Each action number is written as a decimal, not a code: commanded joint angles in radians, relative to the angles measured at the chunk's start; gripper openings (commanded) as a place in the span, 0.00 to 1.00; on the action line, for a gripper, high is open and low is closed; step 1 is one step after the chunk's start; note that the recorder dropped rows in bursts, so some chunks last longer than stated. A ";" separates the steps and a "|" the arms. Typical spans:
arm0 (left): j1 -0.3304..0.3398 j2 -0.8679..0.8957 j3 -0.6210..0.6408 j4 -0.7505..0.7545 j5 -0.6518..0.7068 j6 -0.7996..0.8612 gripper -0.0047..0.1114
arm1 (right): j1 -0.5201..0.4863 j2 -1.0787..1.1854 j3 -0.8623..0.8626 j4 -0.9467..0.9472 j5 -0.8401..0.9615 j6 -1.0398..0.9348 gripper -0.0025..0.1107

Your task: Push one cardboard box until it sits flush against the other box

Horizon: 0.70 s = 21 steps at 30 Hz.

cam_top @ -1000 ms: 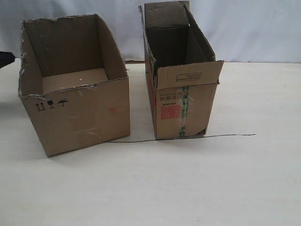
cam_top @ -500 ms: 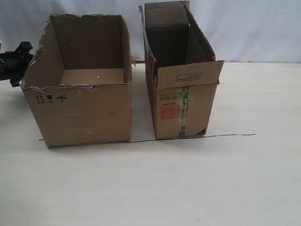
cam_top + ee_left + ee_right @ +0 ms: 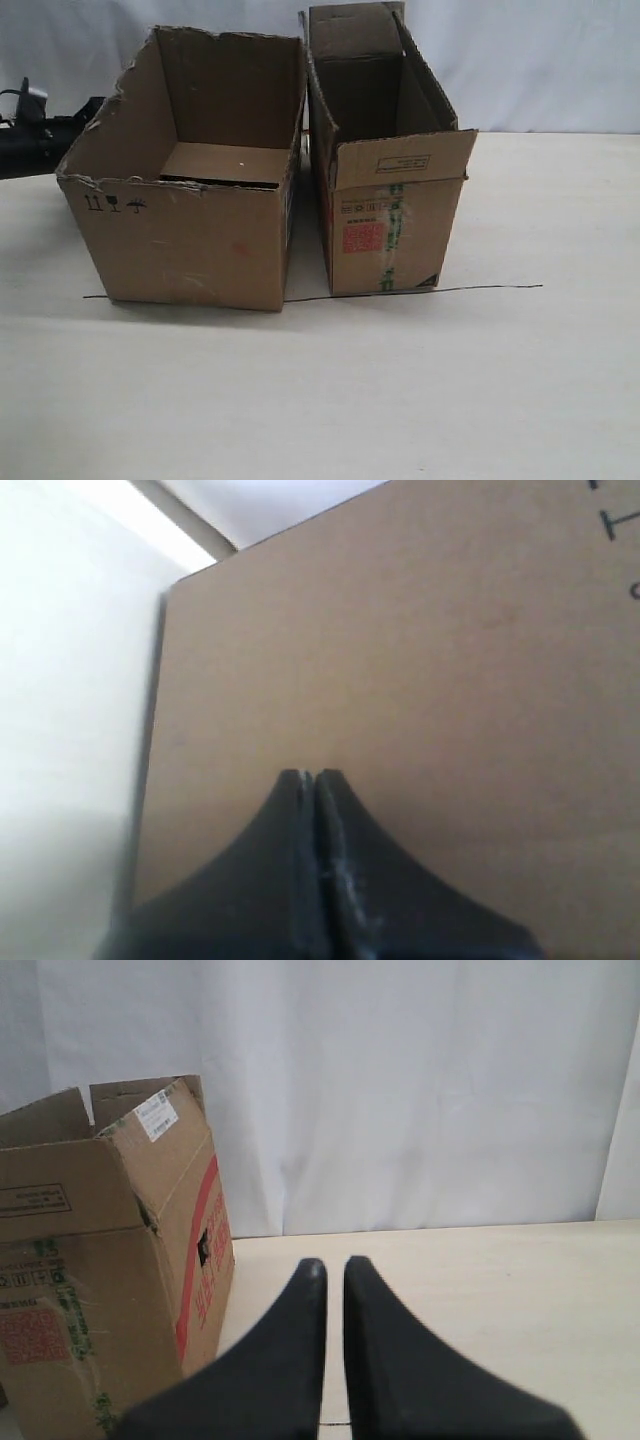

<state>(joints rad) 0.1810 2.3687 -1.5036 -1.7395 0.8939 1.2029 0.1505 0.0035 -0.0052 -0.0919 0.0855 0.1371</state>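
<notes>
While the left arm [image 3: 40, 145] reaches in low from the far left side of the table [image 3: 320, 400], the left claw [image 3: 308, 775] has its two black fingers pressed tightly together. In the wrist view their tips rest against a plain brown side wall of the wide box [image 3: 190, 230], holding nothing.

That wide box stands left of centre, open at the top, with ragged torn rims and small black handling symbols [image 3: 113, 206] near the upper left corner of its front face. It sits slightly turned, its front right corner close to a thin dark line [image 3: 480, 289] drawn across the table.

Just right of it stands the tall box [image 3: 390, 210], narrower, its flaps upright except one folded forward, with a red label [image 3: 361, 237] and green-printed tape [image 3: 392, 235] on the front. A narrow wedge of table shows between the two boxes at the front. Farther back their upper rims look as if they meet, though I cannot tell whether they truly touch.

Farthest right, seen only from its own wrist camera, the right claw [image 3: 333, 1265] hangs over bare table beside the tall box, well apart from it. Its fingers are drawn nearly together with only a thin slit between them, and nothing is gripped.
</notes>
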 commanded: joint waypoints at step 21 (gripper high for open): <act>0.225 -0.225 -0.005 0.565 0.202 -0.351 0.04 | 0.004 -0.004 0.005 -0.001 -0.009 -0.005 0.07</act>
<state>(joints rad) 0.4062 2.2164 -1.5036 -1.3147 1.0543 0.9256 0.1505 0.0035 -0.0052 -0.0919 0.0855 0.1371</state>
